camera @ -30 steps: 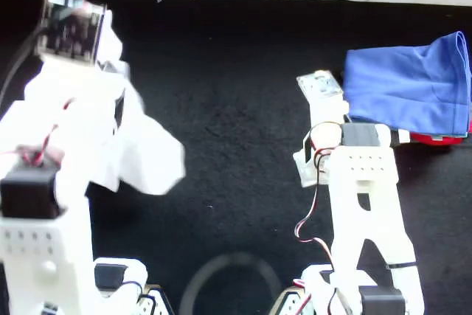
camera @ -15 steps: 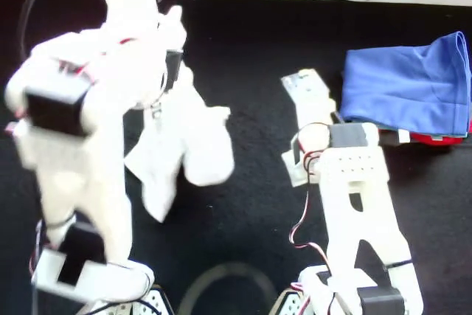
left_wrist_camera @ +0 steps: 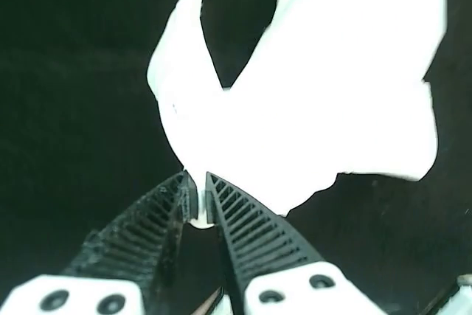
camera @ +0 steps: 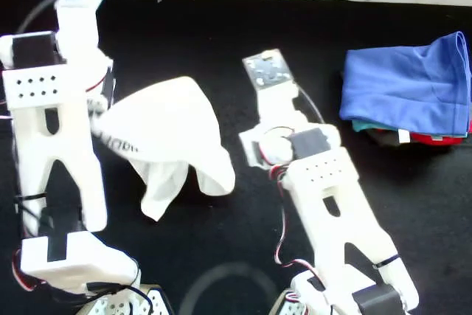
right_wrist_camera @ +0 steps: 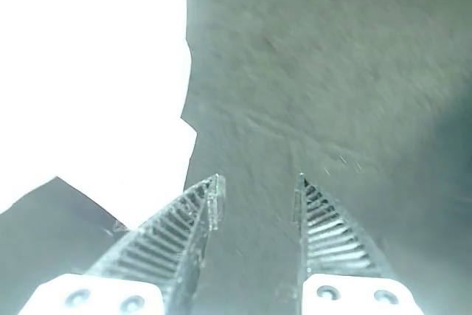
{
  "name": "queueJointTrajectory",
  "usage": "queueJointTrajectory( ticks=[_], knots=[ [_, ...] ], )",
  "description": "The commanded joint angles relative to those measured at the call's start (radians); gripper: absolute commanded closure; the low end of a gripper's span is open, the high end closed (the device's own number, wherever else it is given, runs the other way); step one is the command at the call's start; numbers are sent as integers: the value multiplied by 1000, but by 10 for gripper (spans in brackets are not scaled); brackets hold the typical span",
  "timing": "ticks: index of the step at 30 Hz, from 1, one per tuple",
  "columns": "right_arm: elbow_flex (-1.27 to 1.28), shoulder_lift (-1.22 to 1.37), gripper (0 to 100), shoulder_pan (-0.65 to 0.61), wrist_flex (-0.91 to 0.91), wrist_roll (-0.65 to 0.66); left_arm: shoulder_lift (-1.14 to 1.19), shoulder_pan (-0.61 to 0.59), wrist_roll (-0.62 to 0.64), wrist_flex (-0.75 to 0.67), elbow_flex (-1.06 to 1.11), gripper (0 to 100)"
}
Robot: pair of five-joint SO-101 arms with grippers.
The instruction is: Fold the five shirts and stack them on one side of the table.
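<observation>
Item, white shirt [camera: 166,127]: the unfolded garment, hanging in a crumpled bunch with one limp tail trailing down onto the black table cover [camera: 221,20], well apart from the stack of folded shirts [camera: 405,86] and on the far side of the right arm from that stack. Stack of folded shirts: a blue shirt on top, a teal layer and a red layer showing at its near edge; the exact count of layers cannot be told. Left gripper [left_wrist_camera: 198,178]: pressed together on a small pinch of white cloth at the shirt's edge, on the side of the shirt away from the stack, with the rest of the fabric spilling beyond the fingertips. Right gripper [right_wrist_camera: 258,180]: spread apart and holding nothing, over bare table cover, just beside the margin of the white shirt that faces the stack, so it lies between shirt and stack. Step in hand, by judgement: the white shirt is lifted and presented for spreading; no fold has been made in it yet, and the stack suggests that the other shirts are done. Next move, by judgement: the right gripper needs a second hold on a hem or shoulder so both arms can draw the cloth flat. Difficulty: the bunch hides its corners, and a grip on a double layer would leave the shirt twisted.
</observation>
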Motion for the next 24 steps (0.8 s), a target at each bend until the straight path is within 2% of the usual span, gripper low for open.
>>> queueJointTrajectory(
  ticks=[1, 4, 8, 13, 24],
  knots=[
    [-7, 67, 840, -73, -25, -17, -12, -111, -44, -74, 153, 991],
    [-15, 194, 840, -127, -31, -18, -12, -203, -106, -175, 275, 991],
    [-58, 305, 840, -191, -19, -18, -12, -265, -172, -239, 392, 991],
    [-104, 341, 841, -282, -24, -11, -12, -291, -176, -305, 479, 991],
    [-369, 572, 841, -315, 5, -18, -12, -291, -176, -316, 493, 991]
  ],
)
